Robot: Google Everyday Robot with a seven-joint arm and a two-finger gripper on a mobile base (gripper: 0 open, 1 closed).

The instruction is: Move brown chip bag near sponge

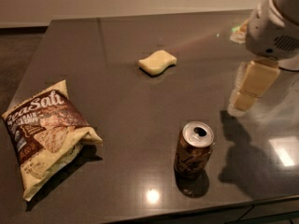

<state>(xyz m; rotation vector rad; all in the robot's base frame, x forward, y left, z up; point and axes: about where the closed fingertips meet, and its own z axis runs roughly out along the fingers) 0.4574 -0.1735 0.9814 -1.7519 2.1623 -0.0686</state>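
The brown chip bag (46, 136) lies flat at the table's front left, cream-yellow with a dark brown "Sea Salt" panel. The sponge (158, 61) is a small pale yellow wavy-edged block near the middle back of the table, far from the bag. My gripper (243, 99) hangs above the table's right side, pointing down, well to the right of both the sponge and the bag. It holds nothing that I can see.
A brown soda can (193, 149) stands upright at the front centre-right, between the bag and the gripper. The dark table (117, 101) ends close in front of the can and the bag. The arm's white housing (273, 27) fills the upper right.
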